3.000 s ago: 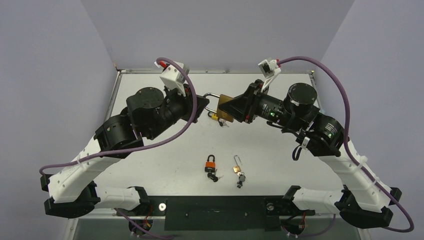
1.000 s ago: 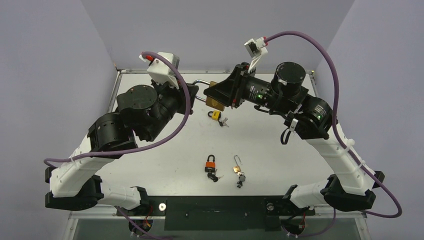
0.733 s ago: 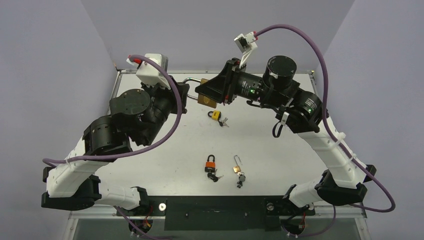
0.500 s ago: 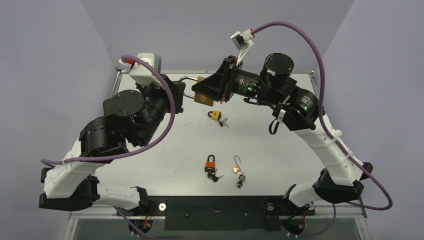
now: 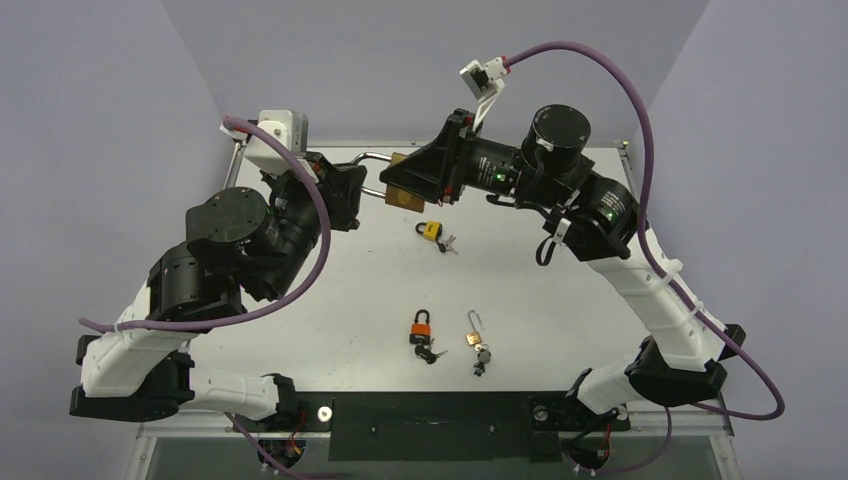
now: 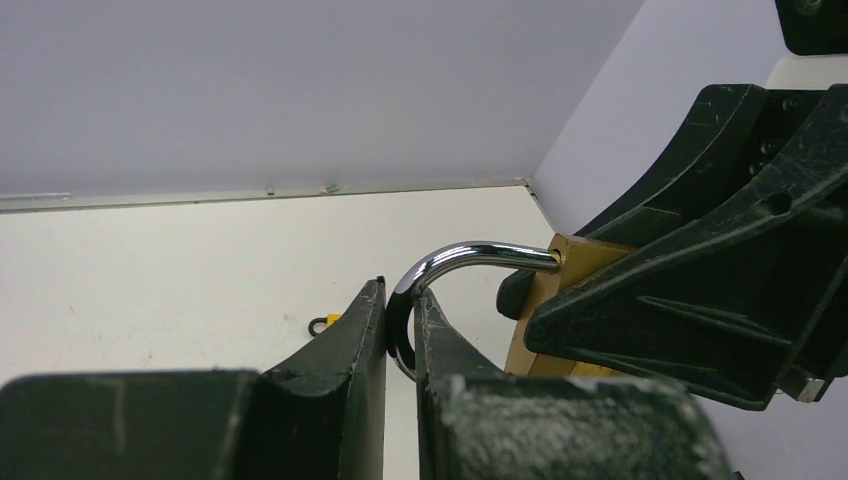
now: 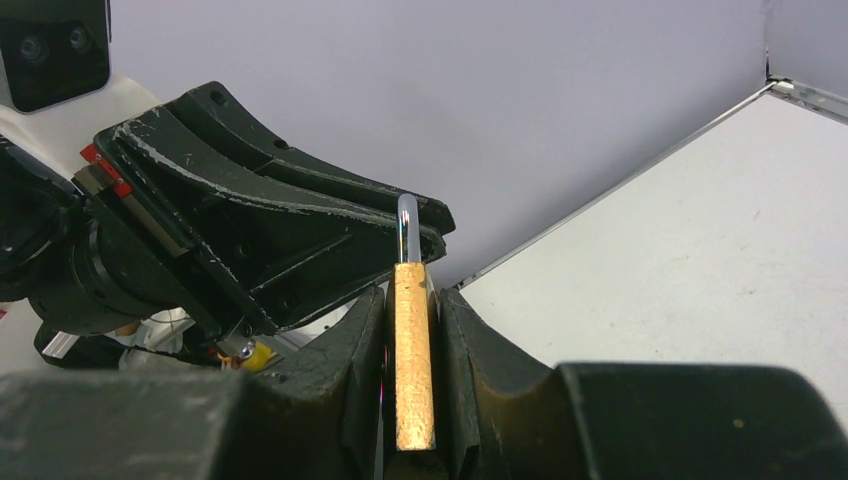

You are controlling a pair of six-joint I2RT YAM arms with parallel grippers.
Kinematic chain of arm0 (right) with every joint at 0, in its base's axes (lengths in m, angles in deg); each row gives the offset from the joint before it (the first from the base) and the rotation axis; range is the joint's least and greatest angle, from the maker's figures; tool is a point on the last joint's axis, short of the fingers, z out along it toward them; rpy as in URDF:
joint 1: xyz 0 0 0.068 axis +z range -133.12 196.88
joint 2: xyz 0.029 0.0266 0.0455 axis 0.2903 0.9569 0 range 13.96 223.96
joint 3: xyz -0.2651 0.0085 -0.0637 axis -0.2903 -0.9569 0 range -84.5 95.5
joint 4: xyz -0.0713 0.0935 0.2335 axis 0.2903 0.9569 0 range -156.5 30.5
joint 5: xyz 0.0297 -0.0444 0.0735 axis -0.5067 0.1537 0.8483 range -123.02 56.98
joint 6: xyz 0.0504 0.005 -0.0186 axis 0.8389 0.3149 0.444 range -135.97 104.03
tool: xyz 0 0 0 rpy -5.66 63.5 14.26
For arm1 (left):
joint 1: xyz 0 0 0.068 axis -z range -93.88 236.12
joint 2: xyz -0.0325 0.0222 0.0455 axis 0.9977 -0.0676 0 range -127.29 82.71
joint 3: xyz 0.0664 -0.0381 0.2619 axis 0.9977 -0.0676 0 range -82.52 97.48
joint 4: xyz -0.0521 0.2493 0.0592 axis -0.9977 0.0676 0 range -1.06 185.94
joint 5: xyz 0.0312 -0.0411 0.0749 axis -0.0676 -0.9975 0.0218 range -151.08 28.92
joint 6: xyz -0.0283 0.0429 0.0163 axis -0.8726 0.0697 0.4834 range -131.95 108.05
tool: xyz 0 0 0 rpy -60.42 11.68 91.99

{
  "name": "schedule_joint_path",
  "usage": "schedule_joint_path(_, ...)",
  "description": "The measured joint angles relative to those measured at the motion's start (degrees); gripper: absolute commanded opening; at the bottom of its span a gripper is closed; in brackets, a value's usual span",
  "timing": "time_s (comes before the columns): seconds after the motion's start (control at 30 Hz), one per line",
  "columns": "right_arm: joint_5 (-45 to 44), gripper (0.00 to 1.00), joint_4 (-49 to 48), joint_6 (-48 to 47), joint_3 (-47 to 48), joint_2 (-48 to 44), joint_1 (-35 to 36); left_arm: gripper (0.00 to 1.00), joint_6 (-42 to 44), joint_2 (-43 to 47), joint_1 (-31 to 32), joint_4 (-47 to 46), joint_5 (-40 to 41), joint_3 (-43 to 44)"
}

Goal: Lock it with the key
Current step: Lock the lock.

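A large brass padlock with a steel shackle is held in the air over the table's far edge. My right gripper is shut on its brass body. My left gripper is shut on the shackle, which passes between its fingers. In the left wrist view the brass body sits behind the right gripper's black fingers. No key shows in this padlock.
A small yellow padlock with keys lies below the held lock. An orange padlock with keys and a small brass padlock with an open shackle and key lie near the front. Grey walls close the back and sides.
Both arms have lifted the big padlock and carried it left and toward the back wall. In the last half second the left arm swung further left; both grips are unchanged.
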Motion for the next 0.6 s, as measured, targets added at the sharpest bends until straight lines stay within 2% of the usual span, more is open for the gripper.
schedule_joint_path(0.6, 0.6, 0.0, 3.3, -1.4, 6.5, 1.0, -0.6, 0.0, 0.3, 0.1, 1.5, -8.3, -1.3, -1.0)
